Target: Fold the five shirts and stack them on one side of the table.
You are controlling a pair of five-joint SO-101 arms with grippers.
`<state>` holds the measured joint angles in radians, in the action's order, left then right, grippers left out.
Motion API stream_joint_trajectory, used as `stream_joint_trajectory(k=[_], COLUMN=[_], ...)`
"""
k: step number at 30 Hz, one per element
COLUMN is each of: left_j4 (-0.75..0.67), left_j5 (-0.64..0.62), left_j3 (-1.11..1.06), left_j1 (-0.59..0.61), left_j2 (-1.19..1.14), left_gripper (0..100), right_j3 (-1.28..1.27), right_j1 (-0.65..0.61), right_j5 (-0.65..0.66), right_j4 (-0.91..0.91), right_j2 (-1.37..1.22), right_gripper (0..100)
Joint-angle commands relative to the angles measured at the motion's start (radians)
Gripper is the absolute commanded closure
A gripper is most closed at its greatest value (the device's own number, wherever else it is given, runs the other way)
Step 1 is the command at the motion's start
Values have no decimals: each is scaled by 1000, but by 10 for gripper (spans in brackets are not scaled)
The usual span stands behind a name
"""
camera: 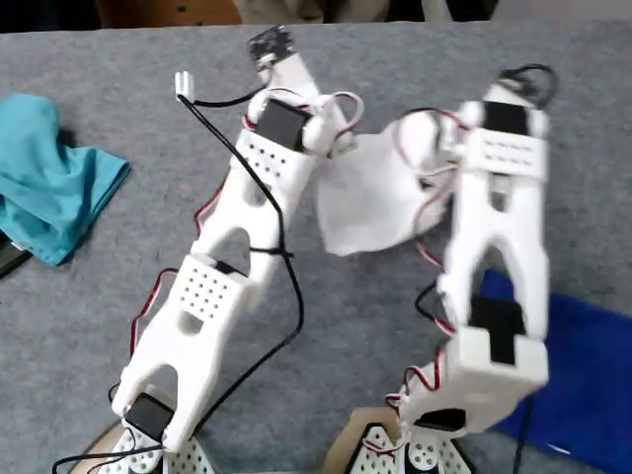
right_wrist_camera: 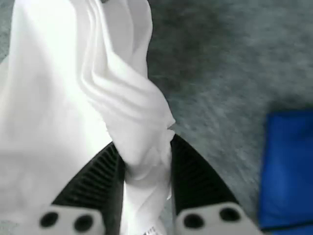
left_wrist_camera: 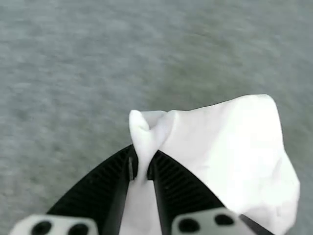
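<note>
Base: Status on the shirts?

Me: Both arms are on the white shirt [camera: 367, 202], mid-counter [camera: 336, 316], toward the far side. Left pincer [left_wrist_camera: 141, 165] nips a bunched corner, jaws nearly together on the cloth. Right pincer [right_wrist_camera: 145, 152] clamps a thicker roll of the opposite edge. The shirt spans between them, lifted, its lower part rumpled.

Base: Folded?

Me: Yes. I read this as carrying it over, to lay on the blue shirt.

Base: The others?

Me: Teal shirt [camera: 49, 188] lies crumpled at the left edge, unfolded by my reckoning. Blue shirt [camera: 583, 370] lies flat at the near right corner, just beside the right arm. It looks folded, perhaps the start of the stack, but I can't be sure. I count three of five.

Base: Progress, then?

Me: Early. One maybe done, one in hand, the rest to go. No stack to speak of.
</note>
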<state>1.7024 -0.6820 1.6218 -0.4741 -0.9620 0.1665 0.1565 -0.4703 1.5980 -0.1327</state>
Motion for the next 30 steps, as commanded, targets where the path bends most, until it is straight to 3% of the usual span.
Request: stream_joint_trajectory(k=[1, 9, 18, 24, 30], left_j4=[3, -34, -38, -51, -167], left_j5=[-3, -2, 28, 32, 32], left_j3=[41, 40, 40, 37, -92], left_j1=[-100, -364, -546, -612, -608], left_j2=[133, 182, 180, 177, 145], left_gripper=[982, 982, 982, 982, 982], right_j3=[39, -28, -189, -213, -360], right_j1=[154, 621, 1058, 1207, 1239], right_j5=[69, 305, 594, 695, 707], right_j4=[101, 183, 183, 152, 34], right_j2=[151, 278, 355, 357, 357], right_gripper=[994, 994, 994, 994, 994])
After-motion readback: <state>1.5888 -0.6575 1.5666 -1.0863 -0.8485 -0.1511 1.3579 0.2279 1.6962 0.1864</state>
